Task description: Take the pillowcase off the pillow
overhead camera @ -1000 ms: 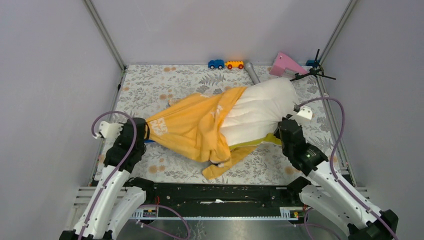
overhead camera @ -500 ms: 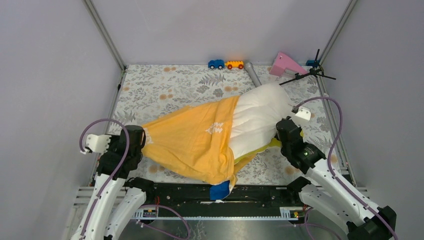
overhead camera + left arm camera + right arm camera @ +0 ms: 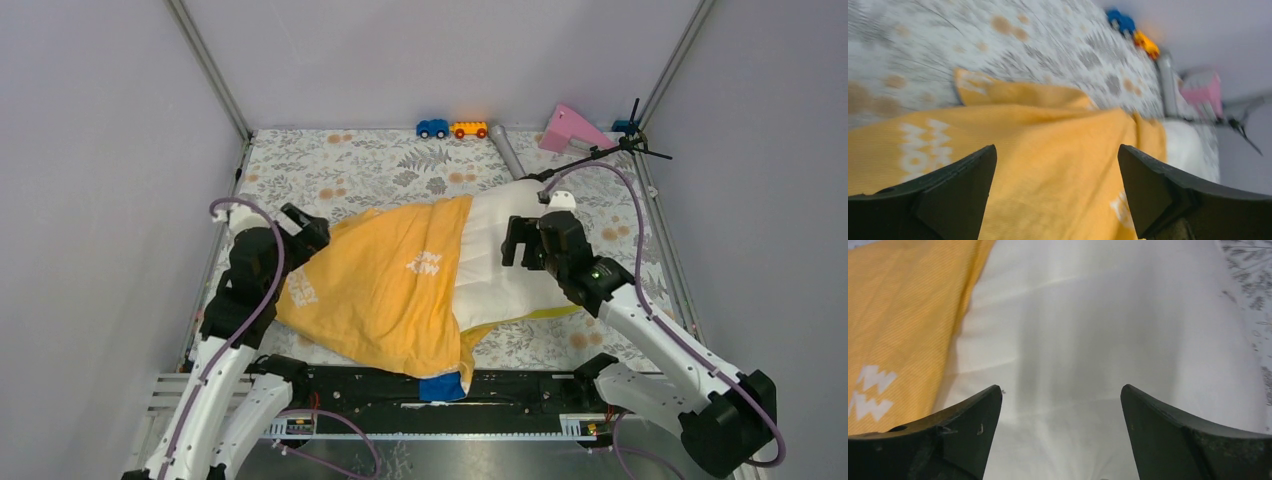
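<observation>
Right pincer point(image 3: 1060, 392) hovers spread over the pillow point(image 3: 1108, 315).

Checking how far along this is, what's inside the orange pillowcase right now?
The pillow: its white right part sticks out of the open end of the pillowcase. How far it reaches inside toward the left is hidden by the fabric.

Floral mat point(image 3: 330, 165) with grey leaves and orange blooms under everything; blue toy car point(image 3: 432, 128) just beside orange toy car point(image 3: 468, 129) at far edge; grey cylinder point(image 3: 505, 150) near them, lying angled on mat; pink wedge-shaped block point(image 3: 570, 129) in far right corner; black thin-rodded stand point(image 3: 632, 140) beside it
</observation>
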Motion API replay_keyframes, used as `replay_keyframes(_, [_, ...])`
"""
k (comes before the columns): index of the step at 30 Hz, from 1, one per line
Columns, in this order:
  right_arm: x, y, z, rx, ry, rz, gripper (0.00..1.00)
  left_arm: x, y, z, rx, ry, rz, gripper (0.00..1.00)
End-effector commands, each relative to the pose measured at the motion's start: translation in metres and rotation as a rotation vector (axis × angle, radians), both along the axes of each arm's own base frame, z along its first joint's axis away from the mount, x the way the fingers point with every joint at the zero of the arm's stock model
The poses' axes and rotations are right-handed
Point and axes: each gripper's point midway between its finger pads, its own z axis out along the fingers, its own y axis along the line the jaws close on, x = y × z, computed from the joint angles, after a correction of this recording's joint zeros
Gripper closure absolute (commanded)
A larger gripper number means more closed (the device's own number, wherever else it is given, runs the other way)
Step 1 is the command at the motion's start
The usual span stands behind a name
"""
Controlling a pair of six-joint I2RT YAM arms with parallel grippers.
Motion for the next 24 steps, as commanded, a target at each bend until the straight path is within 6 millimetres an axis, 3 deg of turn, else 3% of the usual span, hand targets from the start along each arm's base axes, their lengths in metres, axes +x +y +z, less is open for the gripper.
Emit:
replay_keyframes(1, [-0.012, 0.044, 0.007, 0.071, 0.081, 0.232, 0.03, 0.012, -0.089, -0.003, -0.113, 0.019, -0.482, 0.01])
replay_keyframes(5, [-0.021, 0.055, -0.024, 0.007, 0.183, 0.252, 0.0, 0.005, -0.138, -0.025, -0.209, 0.121, -0.702, 0.03])
replay_keyframes(11, [-0.021, 0.052, -0.077, -0.025, 0.28, 0.171, 0.0, -0.008, -0.186, -0.046, -0.028, 0.198, -0.795, 0.07])
replay_keyframes(16, [-0.018, 0.054, -0.108, -0.021, 0.317, 0.14, 0.03, -0.023, -0.221, -0.068, 0.068, 0.3, -0.905, 0.07])
replay_keyframes(18, [-0.018, 0.057, -0.116, -0.025, 0.332, 0.148, 0.24, -0.029, -0.23, -0.076, 0.115, 0.335, -0.944, 0.07])
replay_keyframes(21, [-0.018, 0.061, -0.12, -0.015, 0.346, 0.166, 0.82, -0.033, -0.236, -0.087, 0.159, 0.382, -0.969, 0.07])
replay_keyframes(22, [-0.018, 0.064, -0.119, -0.004, 0.343, 0.176, 0.96, -0.033, -0.237, -0.091, 0.167, 0.394, -0.97, 0.07])
replay_keyframes(24, [-0.018, 0.069, -0.114, 0.025, 0.327, 0.195, 1.0, -0.033, -0.238, -0.098, 0.176, 0.413, -0.967, 0.08])
